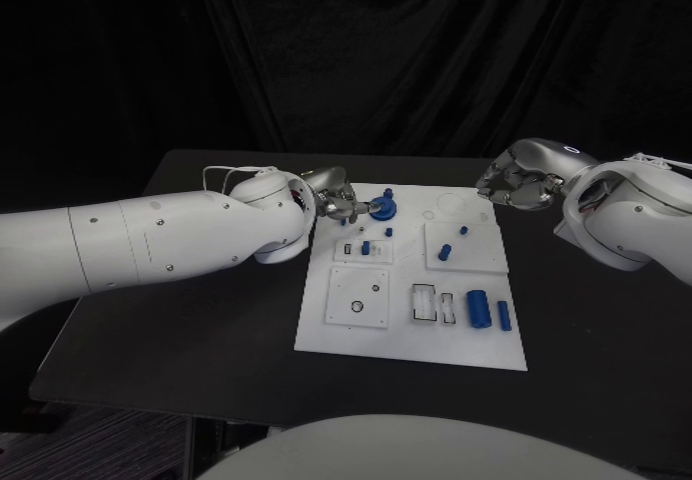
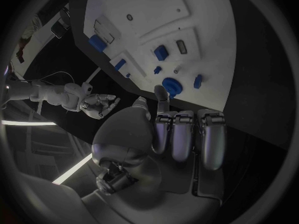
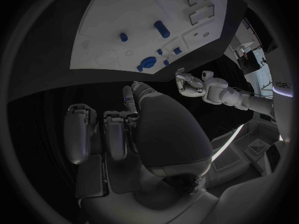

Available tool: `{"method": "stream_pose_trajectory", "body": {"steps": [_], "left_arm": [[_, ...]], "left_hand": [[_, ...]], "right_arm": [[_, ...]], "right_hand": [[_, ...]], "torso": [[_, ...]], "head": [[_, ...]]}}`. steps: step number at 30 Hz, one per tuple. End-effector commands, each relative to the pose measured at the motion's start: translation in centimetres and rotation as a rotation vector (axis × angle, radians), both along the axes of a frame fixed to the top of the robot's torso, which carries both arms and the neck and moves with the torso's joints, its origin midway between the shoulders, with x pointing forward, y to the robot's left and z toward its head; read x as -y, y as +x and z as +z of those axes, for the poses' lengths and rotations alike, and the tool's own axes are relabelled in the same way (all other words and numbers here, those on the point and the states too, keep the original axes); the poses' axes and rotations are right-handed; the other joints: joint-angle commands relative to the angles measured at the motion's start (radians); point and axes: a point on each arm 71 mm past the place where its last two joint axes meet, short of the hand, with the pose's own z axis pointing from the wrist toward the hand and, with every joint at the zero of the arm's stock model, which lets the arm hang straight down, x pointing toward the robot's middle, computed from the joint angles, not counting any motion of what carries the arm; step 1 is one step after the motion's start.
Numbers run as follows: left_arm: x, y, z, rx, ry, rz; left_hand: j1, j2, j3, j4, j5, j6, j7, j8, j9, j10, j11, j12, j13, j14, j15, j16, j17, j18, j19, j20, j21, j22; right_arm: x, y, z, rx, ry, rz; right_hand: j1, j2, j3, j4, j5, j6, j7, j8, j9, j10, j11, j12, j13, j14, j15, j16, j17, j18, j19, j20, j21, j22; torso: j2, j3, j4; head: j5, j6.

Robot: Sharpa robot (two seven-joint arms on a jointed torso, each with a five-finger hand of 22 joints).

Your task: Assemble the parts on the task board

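Task board (image 1: 411,345): several blue parts; left hand (image 1: 335,197) near round blue part (image 1: 384,210); right hand (image 1: 516,182) clenched, empty.

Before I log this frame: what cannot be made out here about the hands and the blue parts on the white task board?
- Head view: whether the left hand touches the round blue part; its fingers crowd that spot.
- Left wrist view: a fingertip nears that part, but contact is unclear.
- Head view: whether the right hand, fingers curled beside the white task board, holds anything.
- Head view: the small blue pieces are too small to identify.
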Motion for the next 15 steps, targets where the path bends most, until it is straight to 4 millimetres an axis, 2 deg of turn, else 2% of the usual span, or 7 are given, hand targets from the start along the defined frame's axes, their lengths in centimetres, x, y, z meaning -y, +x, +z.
{"method": "stream_pose_trajectory", "body": {"steps": [1,6,7,9,10,12,15], "left_arm": [[-0.5,0.7,0.6,0.006,0.014,0.000],[-1.2,1.8,0.5,-0.040,0.082,0.032],[-1.3,2.0,0.4,-0.048,0.092,0.036],[-1.4,2.4,0.3,-0.062,0.113,0.042],[-1.5,2.7,0.2,-0.068,0.122,0.044],[-1.5,3.1,0.1,-0.073,0.134,0.048],[-1.7,3.8,-0.1,-0.085,0.156,0.057]], "left_hand": [[0.024,-0.001,-0.006,-0.001,0.010,-0.020,0.002,0.000,0.015,0.105,-0.003,0.000,0.263,0.106,-0.006,0.003,0.263,-0.006,0.105,-0.005,0.003,0.263],[0.054,-0.004,-0.003,-0.003,0.005,-0.042,0.007,-0.008,0.034,0.105,0.001,0.000,0.263,0.106,-0.004,0.003,0.263,-0.006,0.105,-0.003,0.003,0.263],[0.061,-0.002,-0.001,-0.002,-0.007,-0.045,0.008,-0.010,0.038,0.105,0.001,0.000,0.263,0.106,-0.003,0.003,0.263,-0.006,0.105,-0.002,0.003,0.263],[0.067,0.004,0.004,0.001,-0.060,-0.047,0.010,-0.020,0.043,0.105,0.004,0.000,0.263,0.106,-0.001,0.003,0.263,-0.006,0.105,0.000,0.003,0.263],[0.068,0.004,0.005,0.000,-0.072,-0.046,0.011,-0.024,0.042,0.105,0.004,0.000,0.263,0.106,-0.001,0.003,0.263,-0.006,0.105,0.001,0.003,0.263],[0.068,0.003,0.005,0.000,-0.077,-0.045,0.011,-0.026,0.041,0.105,0.004,0.000,0.263,0.106,0.000,0.003,0.263,-0.006,0.105,0.001,0.003,0.263],[0.066,-0.001,0.001,0.001,-0.066,-0.042,0.012,-0.030,0.040,0.105,0.005,0.000,0.263,0.106,0.000,0.003,0.263,-0.006,0.105,0.001,0.003,0.263]], "right_arm": [[0.2,0.1,-0.1,0.001,-0.001,-0.024],[0.1,0.1,-0.1,0.002,-0.001,-0.023],[0.1,0.1,-0.1,0.002,-0.001,-0.023],[0.1,0.1,-0.1,0.003,0.000,-0.023],[0.0,0.1,-0.1,0.003,0.000,-0.022],[0.0,0.2,-0.1,0.004,0.000,-0.022],[-0.1,0.1,0.0,0.005,0.001,-0.022]], "right_hand": [[0.001,0.007,0.006,-0.002,0.006,0.006,0.003,-0.004,-0.001,0.106,0.005,0.003,0.263,0.102,0.006,0.003,0.263,0.015,0.029,0.006,-0.006,0.212],[0.000,0.007,0.006,-0.001,0.007,0.006,0.004,-0.005,-0.001,0.106,0.005,0.003,0.263,0.102,0.006,0.003,0.263,0.015,0.029,0.006,-0.006,0.212],[-0.002,0.006,0.005,0.000,0.008,0.005,0.004,-0.005,-0.002,0.106,0.005,0.003,0.263,0.102,0.006,0.003,0.263,0.015,0.029,0.006,-0.007,0.212],[-0.003,0.006,0.005,0.000,0.009,0.005,0.004,-0.005,-0.002,0.106,0.005,0.003,0.263,0.102,0.006,0.003,0.263,0.015,0.029,0.006,-0.007,0.212],[-0.003,0.006,0.005,0.000,0.009,0.005,0.004,-0.005,-0.002,0.106,0.005,0.003,0.263,0.102,0.006,0.003,0.263,0.015,0.029,0.006,-0.007,0.212],[-0.006,0.005,0.004,0.002,0.011,0.006,0.004,-0.005,-0.002,0.106,0.005,0.003,0.263,0.102,0.006,0.003,0.263,0.015,0.030,0.006,-0.006,0.212],[-0.006,0.005,0.004,0.002,0.011,0.006,0.004,-0.005,-0.002,0.106,0.005,0.003,0.263,0.102,0.006,0.003,0.263,0.015,0.030,0.006,-0.006,0.212]], "torso": [[-0.001,0.0017,0.0011],[0.000,0.0022,0.0017],[0.001,0.0023,0.0017],[0.000,0.0018,0.0010],[-0.001,0.0022,0.0016],[-0.003,0.0026,0.0020],[-0.005,0.0040,0.0024]], "head": [[0.000,0.000],[0.002,0.000],[0.000,0.000],[-0.003,0.000],[-0.005,0.000],[-0.005,0.000],[-0.007,0.000]]}}
